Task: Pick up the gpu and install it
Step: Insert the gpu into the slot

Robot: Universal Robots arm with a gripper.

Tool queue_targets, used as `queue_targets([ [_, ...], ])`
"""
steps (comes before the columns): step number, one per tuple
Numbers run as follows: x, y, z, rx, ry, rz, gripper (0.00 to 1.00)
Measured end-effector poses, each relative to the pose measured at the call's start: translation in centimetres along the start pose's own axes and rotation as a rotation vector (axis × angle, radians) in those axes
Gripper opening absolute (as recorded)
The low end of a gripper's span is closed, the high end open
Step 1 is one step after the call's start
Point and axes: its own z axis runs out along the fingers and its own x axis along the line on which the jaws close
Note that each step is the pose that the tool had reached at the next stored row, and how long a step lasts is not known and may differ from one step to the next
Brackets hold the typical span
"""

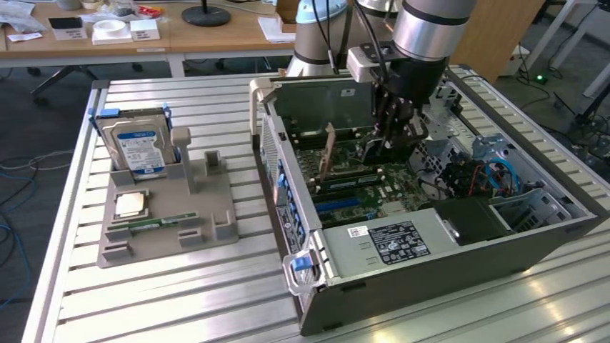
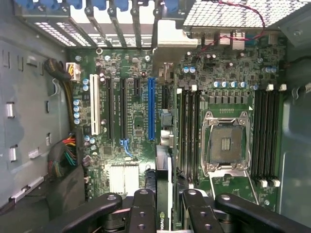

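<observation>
My gripper (image 1: pixel 389 143) is down inside the open computer case (image 1: pixel 381 264), over the green motherboard (image 1: pixel 343 186). It is shut on the gpu (image 2: pixel 163 167), which the wrist view shows edge-on as a thin dark card between the two black fingers (image 2: pixel 144 208), with a green logo near the grip. In the exterior view the gpu (image 1: pixel 329 151) stands upright on its edge, just above the board. In the wrist view the card's edge runs close beside the long blue slot (image 2: pixel 151 109). I cannot tell whether it touches the board.
On the slatted table, a grey holder (image 1: pixel 167 221) carries a silver hard drive (image 1: pixel 143 146), a processor chip (image 1: pixel 131 205) and a green RAM stick (image 1: pixel 153 224). Inside the case are the processor socket (image 2: pixel 226 143), RAM slots, cable bundles (image 2: pixel 68 150) and the power supply (image 1: pixel 401 239).
</observation>
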Motion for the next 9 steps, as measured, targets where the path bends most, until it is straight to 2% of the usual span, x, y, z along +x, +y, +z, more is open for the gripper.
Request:
queue_targets([
  [3, 0.01, 0.13, 0.03, 0.0011, 0.0007, 0.024, 0.26],
  [9, 0.1, 0.44, 0.19, 0.0014, 0.0017, 0.029, 0.26],
])
